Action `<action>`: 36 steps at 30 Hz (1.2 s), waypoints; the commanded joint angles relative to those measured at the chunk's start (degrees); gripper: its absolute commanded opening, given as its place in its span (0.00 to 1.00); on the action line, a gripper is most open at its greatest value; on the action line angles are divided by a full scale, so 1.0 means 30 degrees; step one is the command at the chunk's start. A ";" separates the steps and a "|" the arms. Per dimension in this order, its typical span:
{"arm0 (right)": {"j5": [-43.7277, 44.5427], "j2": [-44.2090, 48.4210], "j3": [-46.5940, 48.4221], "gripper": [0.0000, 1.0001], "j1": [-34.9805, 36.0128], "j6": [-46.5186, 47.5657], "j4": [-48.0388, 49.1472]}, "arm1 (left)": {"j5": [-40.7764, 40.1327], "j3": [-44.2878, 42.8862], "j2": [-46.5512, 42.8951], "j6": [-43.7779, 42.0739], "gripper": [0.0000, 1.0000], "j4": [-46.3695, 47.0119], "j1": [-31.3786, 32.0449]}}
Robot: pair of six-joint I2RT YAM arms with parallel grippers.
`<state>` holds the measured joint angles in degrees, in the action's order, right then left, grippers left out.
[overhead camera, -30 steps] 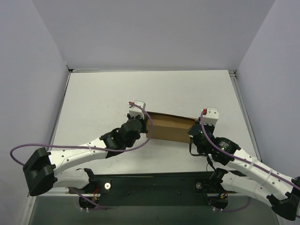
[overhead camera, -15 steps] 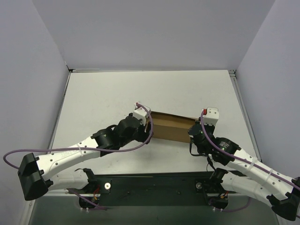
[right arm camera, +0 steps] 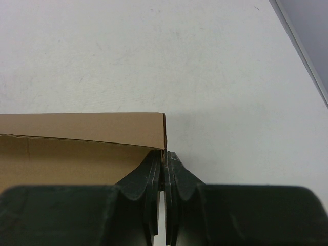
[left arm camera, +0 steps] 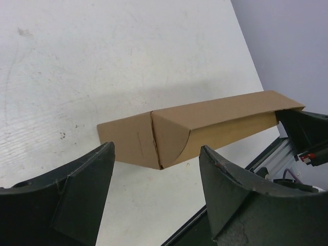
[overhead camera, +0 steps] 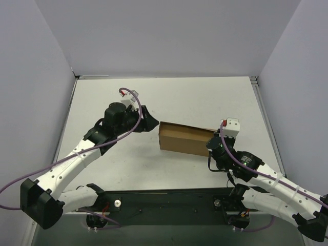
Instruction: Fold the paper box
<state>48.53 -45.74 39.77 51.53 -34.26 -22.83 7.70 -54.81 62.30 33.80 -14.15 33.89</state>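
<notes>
The paper box [overhead camera: 185, 139] is a long, shallow brown cardboard box held up over the middle of the white table. Its left end is clear of the table. My left gripper [overhead camera: 150, 122] is open and hovers off the box's left end, clear of it, with nothing between its fingers [left arm camera: 87, 179]. In the left wrist view the paper box [left arm camera: 215, 123] runs off to the right. My right gripper [overhead camera: 214, 140] is shut on the thin right end wall of the paper box [right arm camera: 82, 130]. Its fingertips [right arm camera: 154, 164] pinch that cardboard edge.
Grey walls enclose the white table [overhead camera: 195, 97] on three sides. A black base rail [overhead camera: 169, 204] runs along the near edge under both arms. A purple cable [overhead camera: 134, 102] loops over the left wrist.
My left gripper has opened, let go of the box's left end and drawn back up and to the left. The right gripper and the box have stayed put.
</notes>
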 commanded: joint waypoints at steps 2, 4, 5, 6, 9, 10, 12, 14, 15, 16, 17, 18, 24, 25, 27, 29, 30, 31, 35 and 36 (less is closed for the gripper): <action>-0.0650 0.0128 -0.0717 0.00 0.0197 0.0083 -0.1823 | 0.1944 -0.0453 0.1729 0.1768 0.77 0.2898 -0.0222; -0.0680 0.0128 -0.0775 0.00 0.0197 0.0024 -0.1824 | 0.1827 -0.0335 0.2140 0.2148 0.77 0.3719 -0.0251; -0.0680 0.0099 -0.0747 0.00 0.0197 0.0024 -0.1824 | 0.1826 -0.0306 0.2229 0.2267 0.77 0.4243 -0.0280; -0.0709 0.0070 -0.0804 0.00 0.0226 -0.0005 -0.1795 | 0.1710 -0.0131 0.2259 0.2384 0.77 0.4452 -0.0281; -0.0680 0.0098 -0.0805 0.00 0.0226 -0.0006 -0.1794 | 0.1448 0.0134 0.2113 0.2853 0.76 0.5712 -0.0310; -0.0680 0.0099 -0.0834 0.00 0.0226 -0.0035 -0.1794 | 0.1300 0.0076 0.2055 0.2825 0.77 0.5772 -0.0310; -0.0709 0.0070 -0.0834 0.00 0.0226 -0.0035 -0.1794 | 0.1037 0.0075 0.2055 0.2941 0.77 0.5917 -0.0397; -0.0738 0.0011 -0.0834 0.00 0.0226 -0.0064 -0.1795 | 0.1006 -0.0012 0.2316 0.2971 0.77 0.6036 -0.0515; -0.0738 0.0011 -0.0863 0.00 0.0226 -0.0093 -0.1794 | 0.1122 -0.0128 0.2463 0.2913 0.77 0.5920 -0.0544; -0.0738 0.0011 -0.0835 0.00 0.0226 -0.0122 -0.1823 | 0.1297 -0.0391 0.2958 0.2680 0.77 0.5774 -0.0544; -0.0738 -0.0047 -0.0834 0.00 0.0226 -0.0123 -0.1824 | 0.1444 -0.0538 0.3224 0.2591 0.77 0.5337 -0.0573; -0.0738 -0.0077 -0.0805 0.00 0.0226 -0.0123 -0.1795 | 0.1707 -0.0569 0.3458 0.2474 0.77 0.5217 -0.0574; -0.0767 -0.0194 -0.0805 0.00 0.0256 -0.0181 -0.1823 | 0.1650 0.0367 0.3959 0.2005 0.62 0.5157 -0.0574; -0.0739 -0.0194 -0.0805 0.00 0.0256 -0.0152 -0.1795 | 0.1651 0.0513 0.3901 0.2004 0.59 0.5186 -0.0574; -0.0709 -0.0223 -0.0805 0.00 0.0256 -0.0123 -0.1824 | 0.1825 0.0982 0.3783 0.1975 0.58 0.5186 -0.0574; -0.0680 -0.0253 -0.0805 0.00 0.0256 -0.0123 -0.1824 | 0.1914 0.1421 0.3550 0.1829 0.58 0.4983 -0.0544; -0.0651 -0.0224 -0.0776 0.00 0.0256 -0.0123 -0.1853 | 0.2030 0.1829 0.3491 0.1625 0.58 0.4865 -0.0544; -0.0621 -0.0224 -0.0805 0.00 0.0227 -0.0123 -0.1824 | 0.2060 0.2007 0.3490 0.1565 0.58 0.4748 -0.0544; -0.0650 -0.0573 -0.0746 0.00 0.0256 -0.0269 -0.1824 | 0.2471 0.2945 0.3257 0.1564 0.60 0.4747 -0.0544; -0.0737 -0.0604 -0.0717 0.00 0.0256 -0.0298 -0.1824 | 0.2239 0.3033 0.3140 0.1710 0.61 0.4747 -0.0573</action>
<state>48.56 -45.34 39.27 51.88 -34.30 -22.74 12.80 -47.48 73.87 39.79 0.23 32.34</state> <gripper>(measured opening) 0.055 0.594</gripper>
